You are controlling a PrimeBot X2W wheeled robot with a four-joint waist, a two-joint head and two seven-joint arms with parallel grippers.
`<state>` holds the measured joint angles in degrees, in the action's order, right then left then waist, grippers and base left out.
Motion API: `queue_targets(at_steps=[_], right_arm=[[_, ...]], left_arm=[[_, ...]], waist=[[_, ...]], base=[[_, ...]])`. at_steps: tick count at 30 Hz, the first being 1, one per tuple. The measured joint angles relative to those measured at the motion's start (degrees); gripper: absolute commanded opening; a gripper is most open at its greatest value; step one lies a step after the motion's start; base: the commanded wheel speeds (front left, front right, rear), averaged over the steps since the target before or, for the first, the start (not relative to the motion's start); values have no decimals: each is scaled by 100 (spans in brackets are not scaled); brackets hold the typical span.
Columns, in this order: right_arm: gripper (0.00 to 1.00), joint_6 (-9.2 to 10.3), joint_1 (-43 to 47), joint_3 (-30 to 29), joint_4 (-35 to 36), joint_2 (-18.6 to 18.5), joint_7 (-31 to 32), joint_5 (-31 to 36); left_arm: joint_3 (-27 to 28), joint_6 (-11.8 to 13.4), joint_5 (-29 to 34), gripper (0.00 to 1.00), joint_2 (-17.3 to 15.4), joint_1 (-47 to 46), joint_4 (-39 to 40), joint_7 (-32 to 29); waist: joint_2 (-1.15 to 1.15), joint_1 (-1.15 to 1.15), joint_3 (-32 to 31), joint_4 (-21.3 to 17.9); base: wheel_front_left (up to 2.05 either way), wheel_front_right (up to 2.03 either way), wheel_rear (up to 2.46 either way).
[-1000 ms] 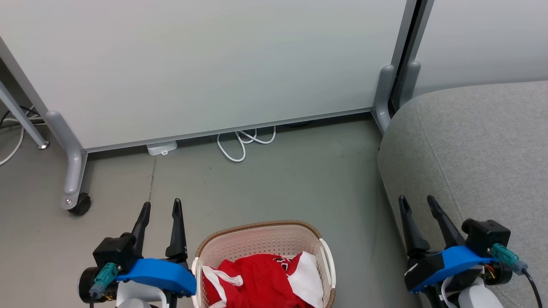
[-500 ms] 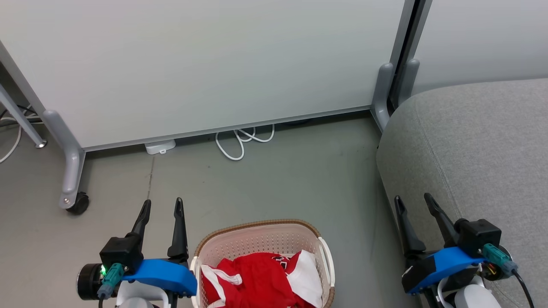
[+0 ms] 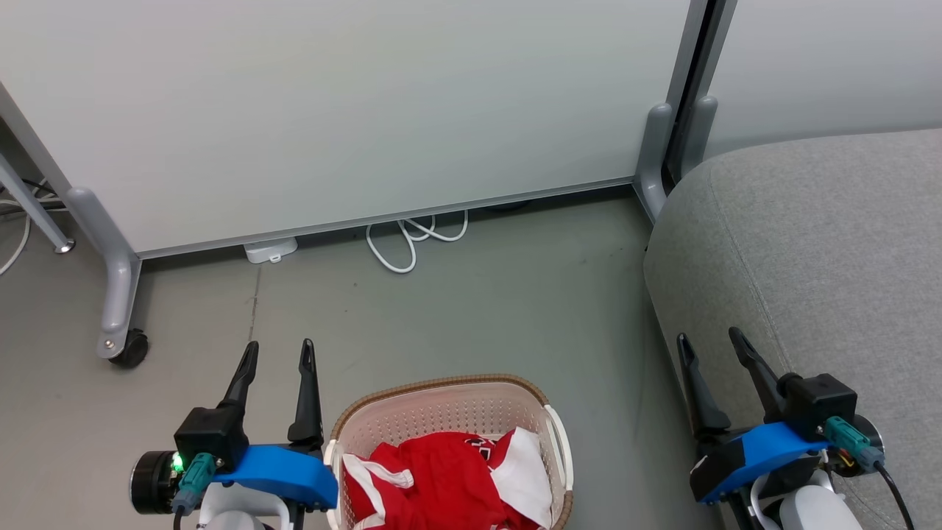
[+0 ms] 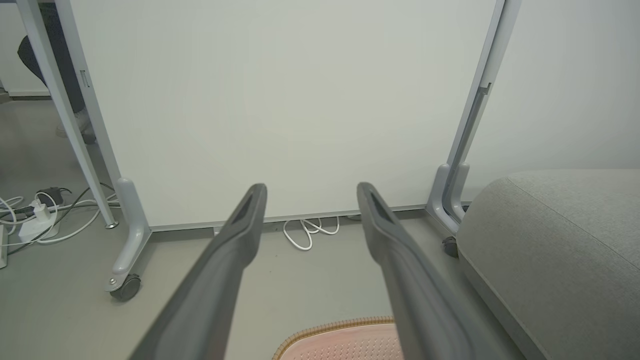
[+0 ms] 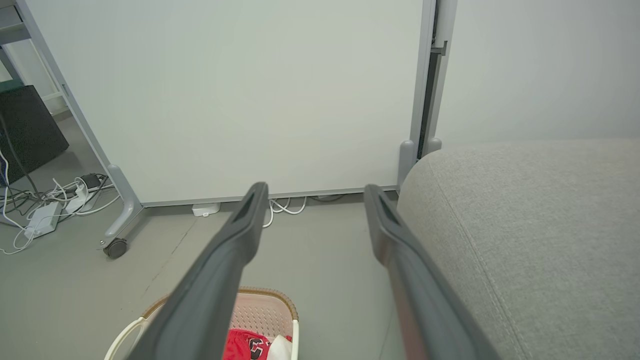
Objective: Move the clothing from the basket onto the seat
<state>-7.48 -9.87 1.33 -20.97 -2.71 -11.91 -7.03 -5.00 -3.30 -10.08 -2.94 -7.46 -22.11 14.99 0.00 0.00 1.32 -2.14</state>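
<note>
Left of seat: basket w/ red clothing.

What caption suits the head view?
Left gripper and right gripper, both open, flank basket of red clothing beside grey seat.

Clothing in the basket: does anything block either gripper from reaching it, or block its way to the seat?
Nothing visible does. The clothing lies uncovered in the open-topped basket, the left gripper beside it, the right gripper by the seat. Only floor separates basket and seat.
</note>
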Motion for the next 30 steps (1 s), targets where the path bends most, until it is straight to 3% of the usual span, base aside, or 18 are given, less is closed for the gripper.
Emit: queue_targets(at_steps=[16, 30], right_arm=[[100, 0, -268, 234, 142, -3, 8, -97], [100, -1, -896, 537, 294, -11, -91, -269]], left_arm=[[91, 24, -94, 100, 3, -140, -327, 2], [137, 41, -152, 100, -132, -1404, -1979, -203]], waist=[[0, 0, 437, -233], [0, 1, 1843, -807]], base=[[0, 0, 0], [0, 0, 0]])
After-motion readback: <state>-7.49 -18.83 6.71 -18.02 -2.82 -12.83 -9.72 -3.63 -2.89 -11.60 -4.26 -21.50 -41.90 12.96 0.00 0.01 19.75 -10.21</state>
